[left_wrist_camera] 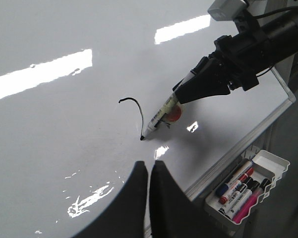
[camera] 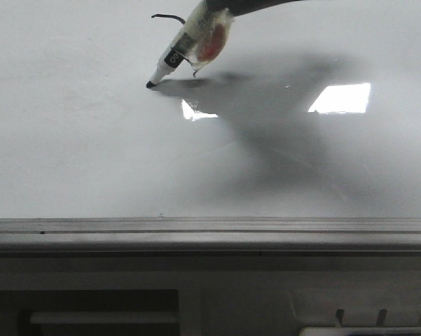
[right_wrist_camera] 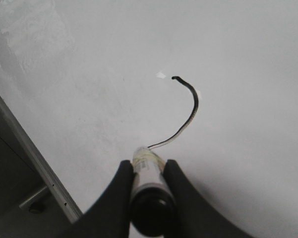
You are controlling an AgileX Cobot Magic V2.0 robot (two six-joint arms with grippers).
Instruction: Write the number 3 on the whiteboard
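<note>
The whiteboard (camera: 70,154) fills the front view, glossy with a bright light patch. My right gripper (right_wrist_camera: 148,166) is shut on a white marker pen (camera: 174,59) and holds it tilted, its black tip touching the board. In the left wrist view the right gripper (left_wrist_camera: 188,91) and the pen (left_wrist_camera: 158,119) come in from the far side. Of the number 2 (right_wrist_camera: 192,111) only a thin black curved stroke shows; it runs down to the pen tip, and it also shows in the left wrist view (left_wrist_camera: 137,111). My left gripper (left_wrist_camera: 149,164) is shut and empty, hovering over the board short of the pen tip.
The board's grey metal frame edge (camera: 210,234) runs along the near side and also shows in the right wrist view (right_wrist_camera: 29,158). A white tray (left_wrist_camera: 276,159) with several spare markers hangs beside the board's edge.
</note>
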